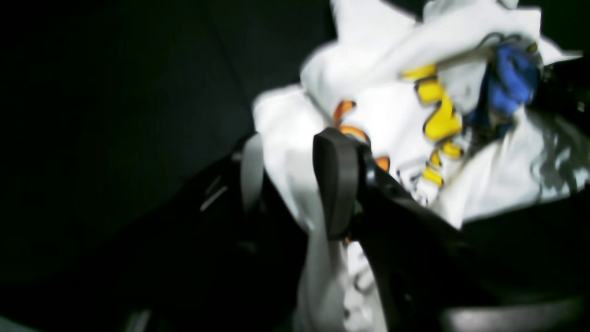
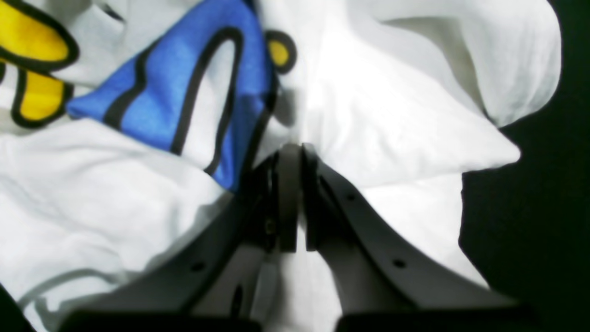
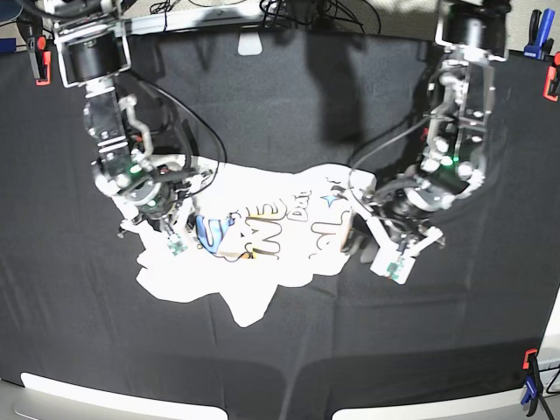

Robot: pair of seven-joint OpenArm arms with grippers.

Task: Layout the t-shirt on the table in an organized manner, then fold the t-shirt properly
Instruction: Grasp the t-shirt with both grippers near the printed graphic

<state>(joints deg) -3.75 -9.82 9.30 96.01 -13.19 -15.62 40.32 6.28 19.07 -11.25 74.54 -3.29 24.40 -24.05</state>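
The white t-shirt lies crumpled, print side up, in the middle of the black-clothed table. In the base view my right gripper sits at the shirt's left edge. In the right wrist view it is shut, its tips pinching a white fold of the t-shirt beside the blue letter. My left gripper is at the shirt's right edge. In the left wrist view it stands open, with a white fold of the t-shirt running between its fingers.
Orange clamps and blue clamps hold the black cloth at the table's edges. Cables run along the far edge. Black cloth surrounds the shirt on every side.
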